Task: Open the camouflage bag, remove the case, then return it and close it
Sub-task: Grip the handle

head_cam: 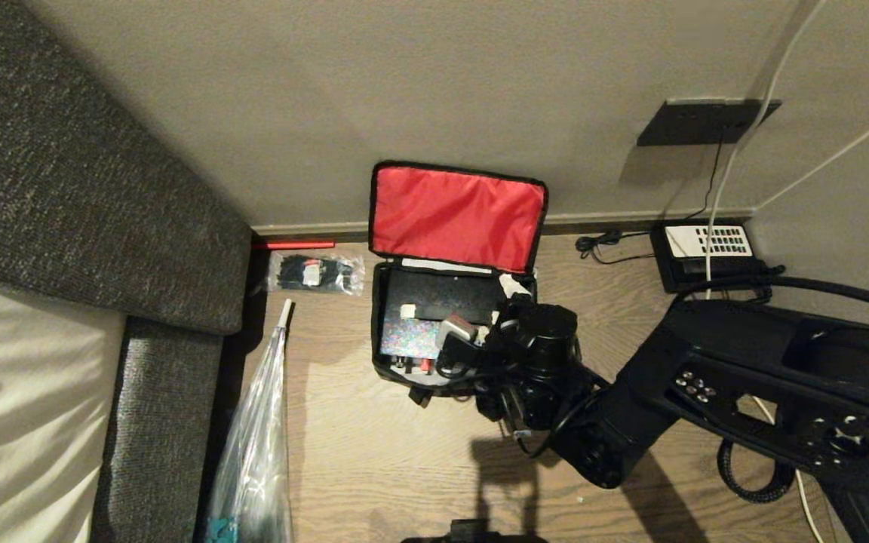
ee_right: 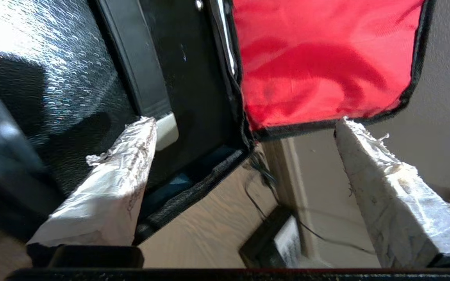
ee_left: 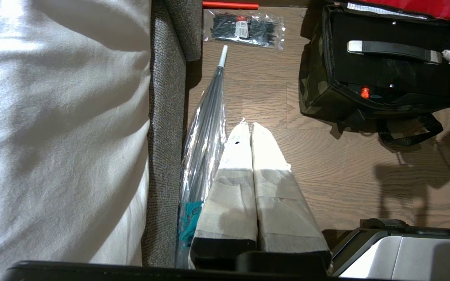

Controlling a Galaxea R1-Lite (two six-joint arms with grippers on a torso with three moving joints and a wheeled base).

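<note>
The camouflage bag (head_cam: pixel 385 362) stands on the wooden floor against the wall, its red-lined lid (head_cam: pixel 457 215) flipped up. Inside it lies the black case (head_cam: pixel 442 298), with its strap handle (ee_left: pixel 393 50) across the top. My right gripper (head_cam: pixel 506 302) hovers over the bag's right end, open and holding nothing. In the right wrist view its gripper (ee_right: pixel 244 121) has one taped finger (ee_right: pixel 123 175) over the case (ee_right: pixel 186 78) by the handle's silver end, the other (ee_right: pixel 381 175) past the lid's corner. My left gripper (ee_left: pixel 250 127) is parked high, shut and empty, left of the bag (ee_left: pixel 315 78).
A clear packet of black cable ties (head_cam: pixel 315 273) and a red rod (head_cam: pixel 295 244) lie left of the bag by the wall. A wrapped umbrella (head_cam: pixel 257 437) lies along the grey sofa (head_cam: pixel 65 188). A black telephone (head_cam: pixel 706 253) with cords sits right of the bag.
</note>
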